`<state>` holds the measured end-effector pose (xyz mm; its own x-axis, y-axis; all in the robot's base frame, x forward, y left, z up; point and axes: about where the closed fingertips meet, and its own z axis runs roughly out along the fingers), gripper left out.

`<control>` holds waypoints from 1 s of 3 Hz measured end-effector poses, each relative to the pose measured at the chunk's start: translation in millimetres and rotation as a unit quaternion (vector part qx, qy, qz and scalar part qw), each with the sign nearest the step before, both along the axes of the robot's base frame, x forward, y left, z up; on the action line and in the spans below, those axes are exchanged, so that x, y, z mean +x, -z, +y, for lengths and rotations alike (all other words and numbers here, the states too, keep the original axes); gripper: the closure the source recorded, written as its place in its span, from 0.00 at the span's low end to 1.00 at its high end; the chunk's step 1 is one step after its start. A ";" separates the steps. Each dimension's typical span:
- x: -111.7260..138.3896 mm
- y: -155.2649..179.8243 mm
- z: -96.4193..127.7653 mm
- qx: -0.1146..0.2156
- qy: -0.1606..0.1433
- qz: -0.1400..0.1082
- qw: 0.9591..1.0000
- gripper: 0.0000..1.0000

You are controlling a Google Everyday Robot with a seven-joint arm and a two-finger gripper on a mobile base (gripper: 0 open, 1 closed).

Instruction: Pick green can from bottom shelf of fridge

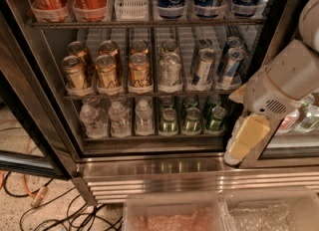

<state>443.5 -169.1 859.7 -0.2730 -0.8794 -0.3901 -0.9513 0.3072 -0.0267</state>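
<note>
Several small green cans stand in rows on the right half of the bottom shelf (149, 136) of the open fridge (149, 168); the front ones are at left (168, 121), middle (192, 120) and right (217, 117). My gripper (238, 148) hangs from the white arm (284, 83) at the right. It is outside the fridge, in front of the dark right door frame, just right of and a little lower than the rightmost green can. It touches no can.
Clear water bottles (119, 119) fill the left half of the bottom shelf. Gold cans (107, 71) and silver-and-blue cans (203, 66) stand one shelf up, Coke and Pepsi cans above. Clear plastic bins (172, 212) sit below the ribbed base panel. Cables (40, 200) lie on the floor at left.
</note>
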 end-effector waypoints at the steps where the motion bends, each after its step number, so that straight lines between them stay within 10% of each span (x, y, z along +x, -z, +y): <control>1: -4.1 36.8 16.0 0.040 0.020 0.028 0.999 0.00; 3: -14.6 115.6 61.0 0.122 0.070 0.076 0.987 0.00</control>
